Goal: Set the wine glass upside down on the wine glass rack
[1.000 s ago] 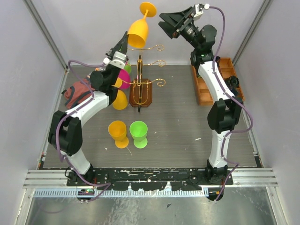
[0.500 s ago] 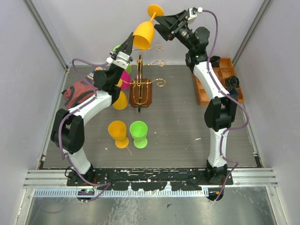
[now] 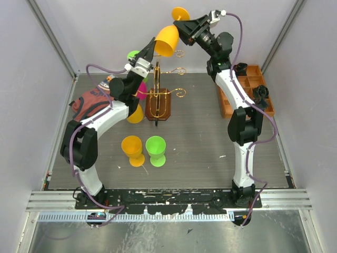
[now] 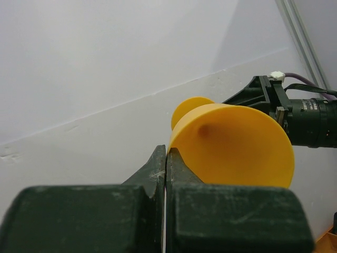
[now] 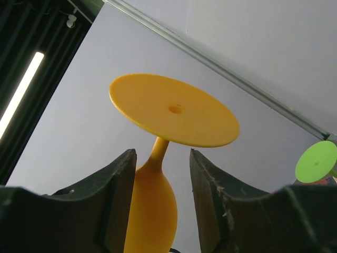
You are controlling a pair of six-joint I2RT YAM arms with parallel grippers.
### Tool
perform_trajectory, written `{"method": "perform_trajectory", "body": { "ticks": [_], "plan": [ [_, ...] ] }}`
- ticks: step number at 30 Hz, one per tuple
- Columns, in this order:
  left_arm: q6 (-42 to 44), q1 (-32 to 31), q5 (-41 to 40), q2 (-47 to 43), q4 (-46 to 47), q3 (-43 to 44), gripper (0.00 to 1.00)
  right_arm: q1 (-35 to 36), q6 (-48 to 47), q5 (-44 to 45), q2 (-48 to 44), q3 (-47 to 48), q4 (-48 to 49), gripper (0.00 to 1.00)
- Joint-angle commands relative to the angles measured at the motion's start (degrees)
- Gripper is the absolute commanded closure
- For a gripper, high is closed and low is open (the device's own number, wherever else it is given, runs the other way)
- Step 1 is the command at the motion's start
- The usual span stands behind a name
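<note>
The orange tray (image 3: 227,103) at the table's right edge is split into open compartments; two of them hold small black things, too small to tell what. The wire rack (image 3: 158,87) stands at mid-table: thin gold rods with curled ends on a dark brown oblong wooden base. A pink glass (image 3: 140,87) and a yellow glass (image 3: 135,113) sit close against its left side, partly hidden by the left arm, so I cannot tell whether they hang from it.

The wine glass (image 3: 167,39) is smooth, matte orange plastic with a rounded bowl, slim stem and flat round foot. It is up in the air above and behind the rack, foot uppermost and tilted. The left gripper (image 4: 166,158) is clenched on the thin rim of its bowl. The right gripper (image 5: 160,158) straddles the stem just under the foot, jaws apart with a gap on each side.

On the ribbed grey table (image 3: 210,147) an orange cup (image 3: 131,145) and a green cup (image 3: 156,145) stand side by side. A reddish cloth (image 3: 87,103) lies at the left.
</note>
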Motion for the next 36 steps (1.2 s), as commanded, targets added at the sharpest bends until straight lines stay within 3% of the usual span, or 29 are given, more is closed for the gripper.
{"method": "perform_trajectory", "body": {
  "ticks": [1, 10, 12, 15, 19, 22, 28, 32, 36],
  "plan": [
    [0.11, -0.49, 0.0, 0.65, 2.19, 2.65, 1.0, 0.3, 0.56, 0.06, -0.41, 3.72, 4.71, 0.52],
    [-0.02, -1.04, 0.46, 1.04, 1.83, 2.32, 0.96, 0.22, 0.32, 0.19, -0.07, 3.63, 6.35, 0.84],
    [0.03, -1.19, 0.69, 0.85, 1.25, 2.0, 0.88, 0.27, -0.17, 1.3, -0.18, 2.84, 8.97, 0.92],
    [1.08, -1.48, 1.54, 0.06, 0.34, 0.78, 0.67, -0.16, -5.29, 4.1, -1.19, 2.13, 11.11, 0.98],
    [1.66, -1.48, 1.72, -1.93, -1.43, -2.4, 0.43, -1.26, -19.38, 9.16, -4.26, 2.06, 6.96, 0.99],
    [2.08, -1.48, 1.19, -3.83, -3.76, -5.32, 0.33, -2.1, -29.89, 13.44, -6.23, 1.36, 5.24, 0.99],
    [-0.18, -1.48, -8.59, -8.67, -16.39, -5.57, 0.31, -5.07, -44.56, 16.1, -8.62, -1.32, 1.35, 0.99],
    [1.48, -0.34, -12.63, -10.4, -25.53, -0.61, 0.28, -6.18, -59.1, 20.9, -12.35, -10.33, -3.41, 0.99],
    [-0.31, 2.04, -14.32, -11.21, -30.21, 3.38, 0.28, -7.71, -67.35, 24.08, -14.86, -20.29, -4.37, 1.0]
  ]
}}
